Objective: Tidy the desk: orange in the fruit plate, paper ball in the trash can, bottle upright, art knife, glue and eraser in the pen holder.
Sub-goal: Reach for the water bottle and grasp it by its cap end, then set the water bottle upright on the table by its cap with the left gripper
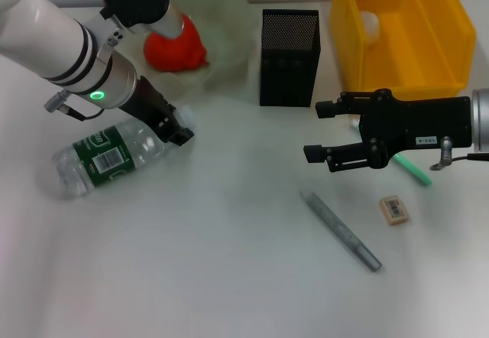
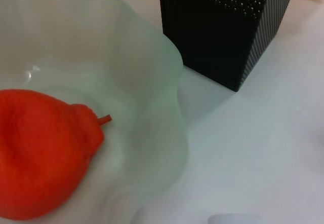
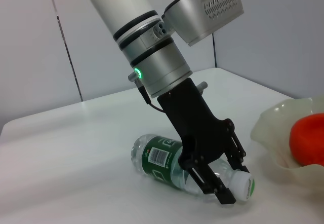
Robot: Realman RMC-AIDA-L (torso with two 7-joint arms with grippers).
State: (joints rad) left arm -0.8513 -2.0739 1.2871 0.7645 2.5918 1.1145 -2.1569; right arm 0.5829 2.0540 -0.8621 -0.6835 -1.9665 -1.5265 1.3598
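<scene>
The left arm slants down from the head view's upper left, its white forearm ending in a black wrist, and the left claw (image 1: 177, 130) is set down at the neck of the bottle (image 1: 107, 157). The right wrist view shows that claw (image 3: 229, 181) from the side: its 2 black fingers (image 3: 207, 179) straddle the bottle's neck just behind the white cap (image 3: 244, 187), closed in on it, with the tips near the surface (image 1: 214, 277). The bottle lies on its side, green label up, its cap end toward the claw and its base pointing away to the robot's left.

Behind the left arm, the orange (image 1: 176, 46) sits in the pale, wavy fruit plate (image 1: 229, 43). The black mesh pen holder (image 1: 289, 56) stands just beside the plate, and the yellow bin (image 1: 405, 36) to its right holds the white paper ball (image 1: 369, 23).

The right arm reaches in level from the right edge, and the right claw (image 1: 322, 131) hangs above the surface with its fingers spread wide, holding nothing. Under it lies a green stick (image 1: 412, 168), partly hidden. The eraser (image 1: 394, 209) rests near it, and the grey knife (image 1: 341, 231) lies slanted to the eraser's left, apart from it.
</scene>
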